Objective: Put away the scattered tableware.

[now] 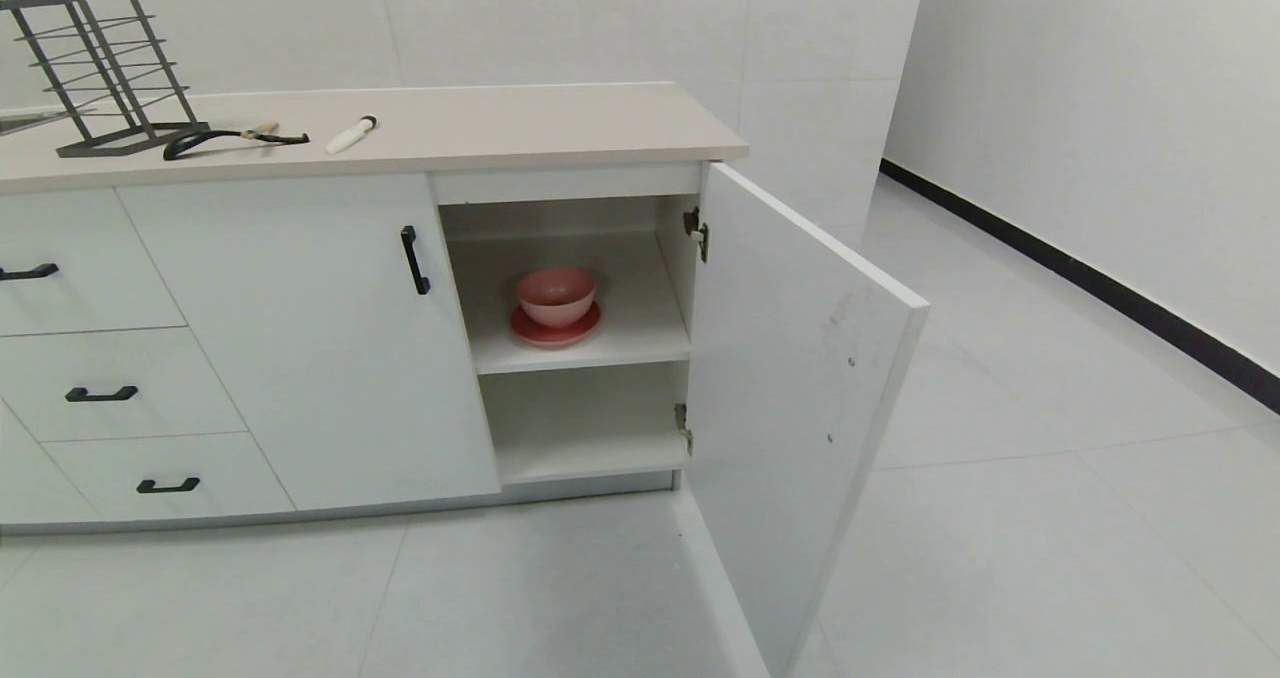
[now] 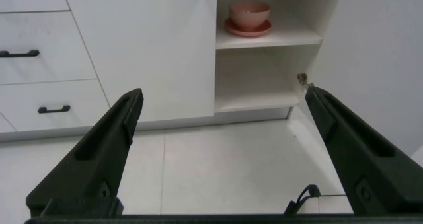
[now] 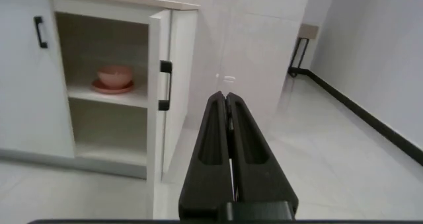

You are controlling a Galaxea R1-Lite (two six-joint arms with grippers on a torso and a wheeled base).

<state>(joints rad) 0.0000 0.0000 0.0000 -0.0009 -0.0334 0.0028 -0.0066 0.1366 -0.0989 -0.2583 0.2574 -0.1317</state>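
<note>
One smooth pink bowl (image 1: 556,295) sits on a round red plate (image 1: 556,338); left gripper (image 2: 223,96) spread, right gripper (image 3: 226,100) clenched.

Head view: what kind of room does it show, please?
Most likely a kitchen: a countertop over white drawers, a pink bowl on a plate on a cupboard shelf, and a wire rack on the counter.

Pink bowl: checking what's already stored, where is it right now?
In the head view, the pink bowl sits on a red plate on the open cabinet's upper shelf, left of the swung-out door.
</note>
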